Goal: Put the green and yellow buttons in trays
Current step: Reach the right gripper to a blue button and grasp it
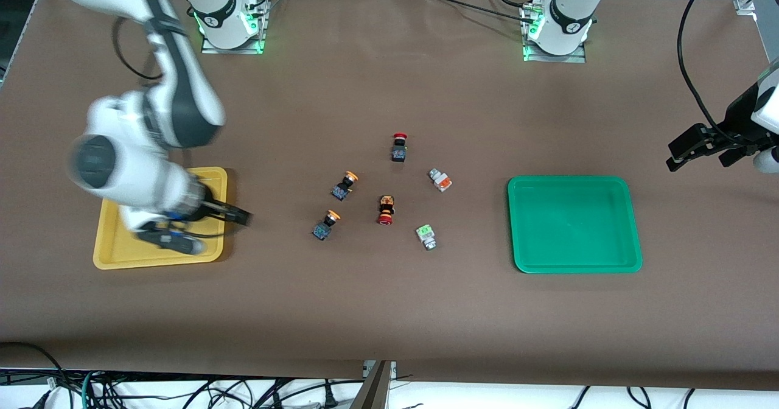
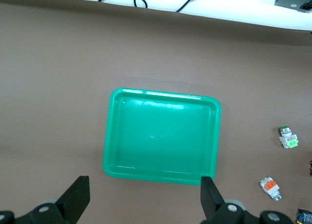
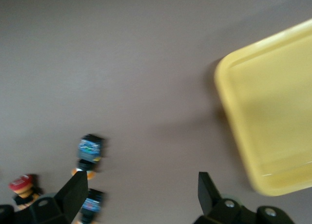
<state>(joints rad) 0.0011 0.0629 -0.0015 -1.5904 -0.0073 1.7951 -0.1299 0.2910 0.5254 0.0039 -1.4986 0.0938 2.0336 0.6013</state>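
Hovering with fingers spread and empty: right gripper [image 1: 240,214] over yellow tray [image 1: 115,257] edge, left gripper [image 1: 681,153] waiting near the worktop [image 1: 389,311] edge, by green tray [image 1: 575,263].

A brown table [image 1: 389,311] holds everything. A yellow tray [image 1: 115,257] lies toward the right arm's end, and a green tray [image 1: 575,223] lies toward the left arm's end. Six small buttons lie on the table between the trays. Two yellow buttons [image 1: 344,185] [image 1: 325,225] sit closer to the yellow tray. A white button with orange [image 1: 440,179] and a white button with green [image 1: 426,236] sit closer to the green tray. A red button on black [image 1: 399,146] lies farthest from the front camera. A red button on orange and black [image 1: 386,209] lies in the middle of the group.
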